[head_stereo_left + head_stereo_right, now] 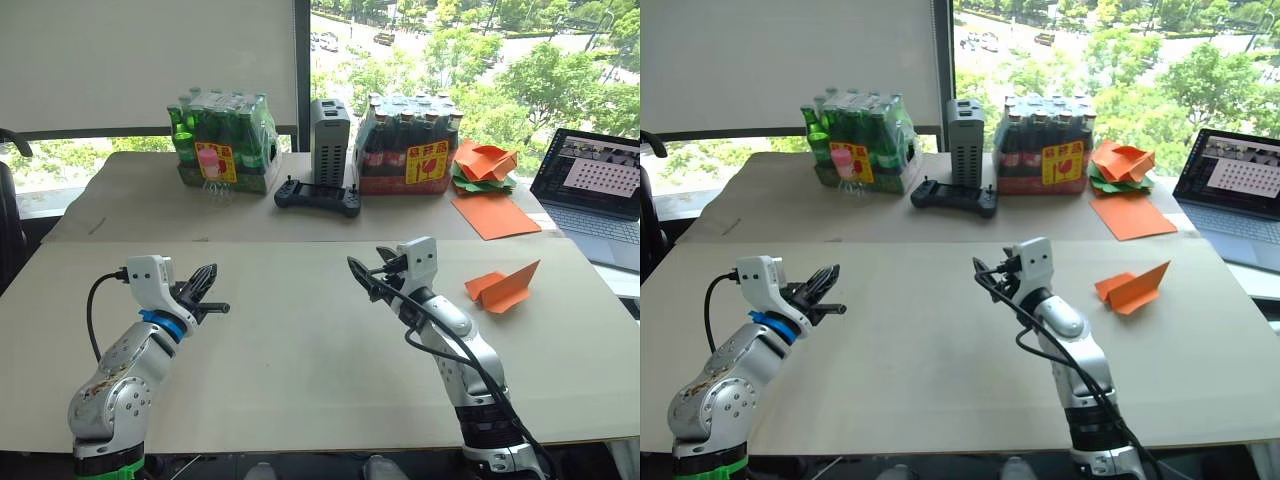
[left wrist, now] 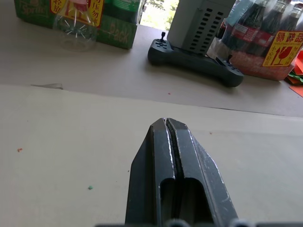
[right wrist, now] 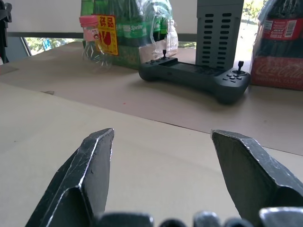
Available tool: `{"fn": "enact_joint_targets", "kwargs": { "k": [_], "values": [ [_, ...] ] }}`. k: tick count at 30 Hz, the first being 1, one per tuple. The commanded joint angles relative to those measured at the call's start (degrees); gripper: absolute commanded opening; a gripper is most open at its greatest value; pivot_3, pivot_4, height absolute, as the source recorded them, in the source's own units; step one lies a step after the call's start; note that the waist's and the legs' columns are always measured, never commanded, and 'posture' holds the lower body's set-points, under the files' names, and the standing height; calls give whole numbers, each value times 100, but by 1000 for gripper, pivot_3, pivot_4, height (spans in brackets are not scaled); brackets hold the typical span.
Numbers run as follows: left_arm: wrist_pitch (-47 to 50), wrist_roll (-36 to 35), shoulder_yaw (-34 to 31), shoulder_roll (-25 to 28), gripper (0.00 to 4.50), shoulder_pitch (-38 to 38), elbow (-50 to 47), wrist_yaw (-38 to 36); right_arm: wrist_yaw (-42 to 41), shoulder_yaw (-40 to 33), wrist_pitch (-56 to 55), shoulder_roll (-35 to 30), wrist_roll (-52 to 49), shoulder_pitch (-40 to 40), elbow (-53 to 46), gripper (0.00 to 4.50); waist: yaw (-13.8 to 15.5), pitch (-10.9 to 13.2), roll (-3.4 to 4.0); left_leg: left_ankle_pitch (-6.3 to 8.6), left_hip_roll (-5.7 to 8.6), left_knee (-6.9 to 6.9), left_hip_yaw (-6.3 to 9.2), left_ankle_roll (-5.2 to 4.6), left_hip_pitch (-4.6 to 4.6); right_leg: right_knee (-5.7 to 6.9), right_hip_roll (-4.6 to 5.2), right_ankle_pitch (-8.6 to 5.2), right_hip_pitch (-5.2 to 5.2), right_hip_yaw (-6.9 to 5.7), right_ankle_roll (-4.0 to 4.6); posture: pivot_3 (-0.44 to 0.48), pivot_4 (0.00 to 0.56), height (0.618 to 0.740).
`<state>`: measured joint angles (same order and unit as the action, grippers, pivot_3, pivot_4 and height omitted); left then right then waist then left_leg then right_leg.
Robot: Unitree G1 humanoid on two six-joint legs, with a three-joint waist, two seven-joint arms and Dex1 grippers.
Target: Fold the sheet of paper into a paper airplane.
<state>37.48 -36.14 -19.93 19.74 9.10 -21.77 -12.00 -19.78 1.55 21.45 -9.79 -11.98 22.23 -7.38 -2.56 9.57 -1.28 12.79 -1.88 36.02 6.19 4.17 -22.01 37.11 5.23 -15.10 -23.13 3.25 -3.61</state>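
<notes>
The sheet of paper stands folded as a small bright-orange paper airplane [image 1: 503, 286] on the pale table [image 1: 300, 340], at the right, one wing angled upward. My right gripper [image 1: 368, 265] hovers open over the table to the left of the airplane, apart from it, with nothing between its fingers; in the right wrist view the right gripper [image 3: 162, 135] has its fingers spread wide. Over the table's left side my left gripper [image 1: 212, 296] is empty, and the left wrist view shows the left gripper [image 2: 166, 122] with its fingers pressed together.
On the far table: a green bottle pack [image 1: 222, 142], a dark bottle pack [image 1: 408, 145], a grey box [image 1: 330, 140], a black controller [image 1: 317, 197]. A heap of crumpled orange and green papers [image 1: 484, 165], a smooth orange sheet [image 1: 494, 215] and a laptop [image 1: 597, 190] stand at the right.
</notes>
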Motion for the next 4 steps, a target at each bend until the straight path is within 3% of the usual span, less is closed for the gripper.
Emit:
{"fn": "enact_joint_targets", "kwargs": {
  "k": [1,4],
  "values": [
    [-153,-84,-87,24,0,60,-142,-67,-60,13,-20,-37,-59,-9,-316,3629,-1,0,0,0,0,0,0,0,0,0,0,0,0,0,0,0,150,740],
    [28,-140,-111,68,0,60,-96,-29,-122,45,19,-48,-84,-70,-376,3629,-1,0,0,0,0,0,0,0,0,0,0,0,0,0,0,0,150,740]
  ]
}}
